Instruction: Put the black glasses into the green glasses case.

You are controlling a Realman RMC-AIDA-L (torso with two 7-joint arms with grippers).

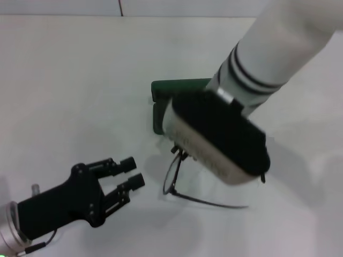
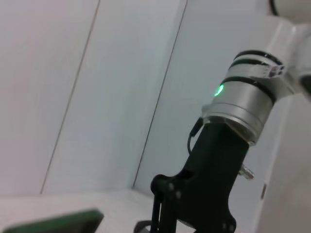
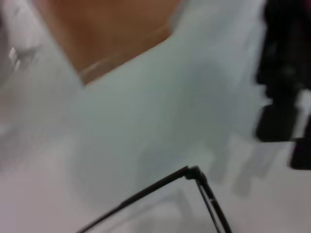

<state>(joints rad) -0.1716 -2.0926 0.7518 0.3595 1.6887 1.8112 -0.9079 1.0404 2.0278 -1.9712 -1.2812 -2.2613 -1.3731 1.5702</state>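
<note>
The white table fills the head view, with a pale wall seam behind it. The right arm's wrist housing hangs over the green glasses case, hiding most of it, so its contents cannot be told. The right gripper is tucked beneath; whether it grips anything cannot be told. The black glasses are just in front of the case, one temple arm stretching rightward. The left gripper moves nearby above the table, fingers spread, holding nothing.
</note>
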